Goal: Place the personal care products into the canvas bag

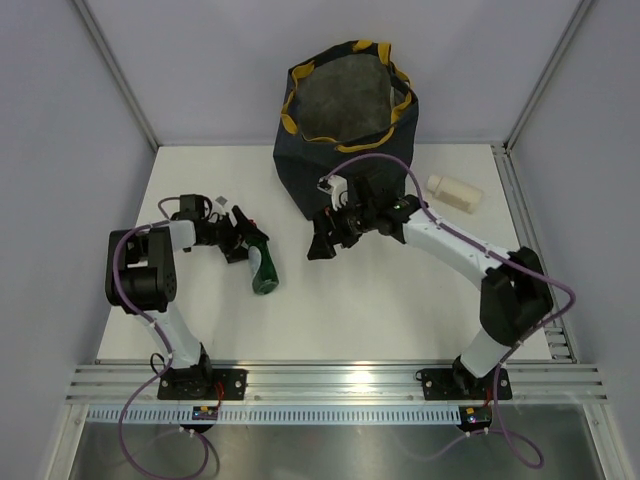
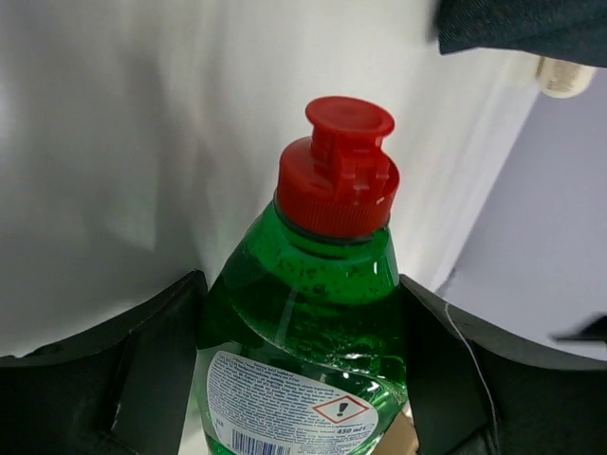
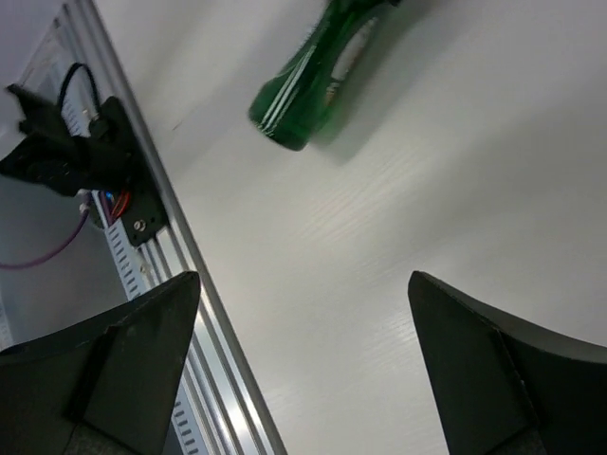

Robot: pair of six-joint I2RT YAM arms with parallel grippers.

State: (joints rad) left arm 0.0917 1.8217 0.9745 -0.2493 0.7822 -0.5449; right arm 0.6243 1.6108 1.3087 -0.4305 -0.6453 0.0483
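My left gripper [image 1: 240, 238] is low over the counter [image 1: 380, 310]. Its fingers [image 2: 152, 351] press on both sides of a green bottle with a red cap [image 2: 337, 256], so I read it as clamped. From the top view I can't tell whether the bottle is lifted or lies on the surface. The hazard mark on its label suggests washing-up liquid rather than personal care, but I'd guess it is being passed to my right gripper, to be bagged.

My right gripper [image 1: 322, 245] hovers just in front of the canvas bag [image 1: 300, 175]. Its fingers [image 3: 142, 351] are wide apart with only bare counter between them, ready to take the bottle.

The one other product I can plainly see is a cream bottle [image 1: 455, 192] lying on its side to the right of the bag, within the right arm's reach. The bag stands upright with its mouth open, which suits a drop from above. I can make out nothing inside it.
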